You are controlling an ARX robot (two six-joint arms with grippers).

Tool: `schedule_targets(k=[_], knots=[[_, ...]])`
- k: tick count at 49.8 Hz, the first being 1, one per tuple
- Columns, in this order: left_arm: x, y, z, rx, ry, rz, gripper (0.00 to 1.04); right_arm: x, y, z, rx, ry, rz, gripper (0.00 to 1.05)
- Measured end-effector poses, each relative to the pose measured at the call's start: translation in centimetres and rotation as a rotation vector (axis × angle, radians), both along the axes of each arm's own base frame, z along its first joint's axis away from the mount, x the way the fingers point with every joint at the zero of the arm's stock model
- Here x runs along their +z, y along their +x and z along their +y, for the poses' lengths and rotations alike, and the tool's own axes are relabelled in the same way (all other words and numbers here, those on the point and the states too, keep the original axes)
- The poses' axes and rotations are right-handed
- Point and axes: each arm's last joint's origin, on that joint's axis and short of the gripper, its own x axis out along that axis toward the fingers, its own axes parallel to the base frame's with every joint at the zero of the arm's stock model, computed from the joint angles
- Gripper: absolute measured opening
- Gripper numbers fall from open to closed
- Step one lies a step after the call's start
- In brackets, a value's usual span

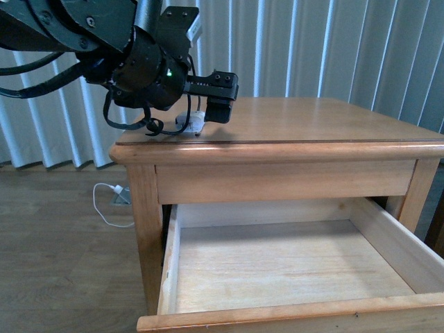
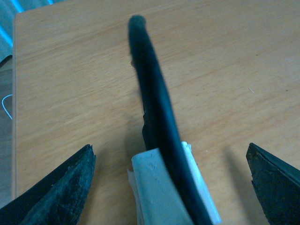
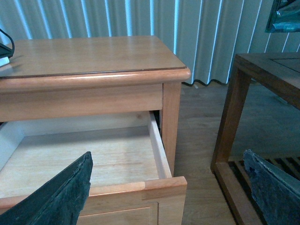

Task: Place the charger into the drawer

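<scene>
Left wrist view: blocky white charger, smooth wooden tabletop.

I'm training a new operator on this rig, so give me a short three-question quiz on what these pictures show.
1. True or false: the drawer is pulled open.
2. Where does the charger lie? A in the drawer; B on the tabletop; C lifted in the air.
3. Fill in: the jaws of the left gripper stand ___ on either side of the charger.
Key: 1 true; 2 B; 3 open.
</scene>
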Motion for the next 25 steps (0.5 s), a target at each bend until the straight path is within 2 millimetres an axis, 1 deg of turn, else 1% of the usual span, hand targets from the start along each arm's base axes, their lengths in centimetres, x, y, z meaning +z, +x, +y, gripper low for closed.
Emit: schedule_targets(k=[3,10,19,21,25], knots=[[-0.4,0.7,-0.5,-0.001,0.012,0.012,0.99,0.0,0.0,0.0,0.000,0.000,0.000,0.96],[-1.2,1.6,-1.3,-0.009,0.045,0.037,0.99,0.0,0.0,0.0,0.000,0.000,0.000,0.96],[-1.1,1.7,-1.8,-0.030,0.085,0.048,0.99,0.0,0.0,0.0,0.000,0.000,0.000,0.96],[-1.1,1.6,-1.9,-0.036,0.091,0.046,0.97,0.0,0.0,0.0,0.000,0.000,0.000,0.96],[-1.2,1.6,-1.9,-0.045,0.094,0.046,0.84,0.0,0.0,0.0,0.000,0.000,0.000,0.96]])
